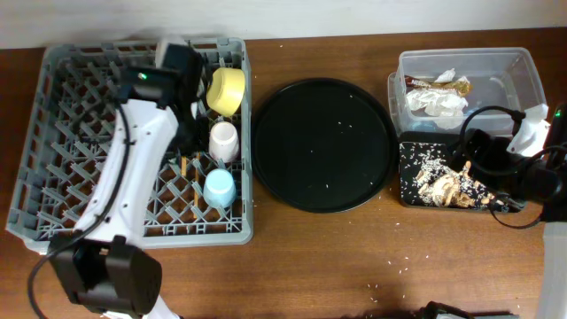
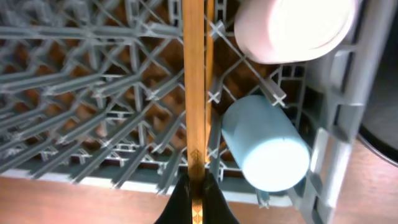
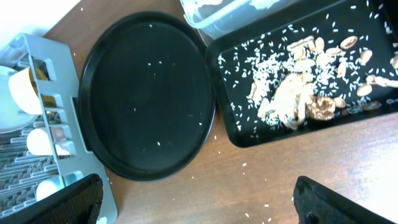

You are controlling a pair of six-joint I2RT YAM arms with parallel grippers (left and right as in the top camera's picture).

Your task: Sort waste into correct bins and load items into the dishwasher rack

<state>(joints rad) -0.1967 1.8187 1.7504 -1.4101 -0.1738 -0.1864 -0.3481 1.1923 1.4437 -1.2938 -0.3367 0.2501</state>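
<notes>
- The left gripper is clamping its two fingers on one end of a single thin wooden chopstick. The stick is stretching lengthwise over the pegs in the right half of the large square grey plastic dishwasher rack.
- If the fingers are opening while the stick is not yet resting between the pegs, I think the stick may be bouncing off, or it may be slipping through the rack's open grid floor.
- The second stick is showing only as a thin edge behind the first one, and it is already lying in the rack.
- The round pink cup and the light blue cup are sitting along the rack's right wall, just beside the sticks. A sideways move toward that wall is risking a knock on them.
- The small yellow bowl is sitting in the rack's far right corner.
- The right gripper is hovering with its fingers wide apart and nothing between them, well to the right of the rack. It is near the shallow black rectangular tray carrying the beige-brown crumbly food scraps.
- A careless sweep there could be pushing scraps out onto the brown wooden table.
</notes>
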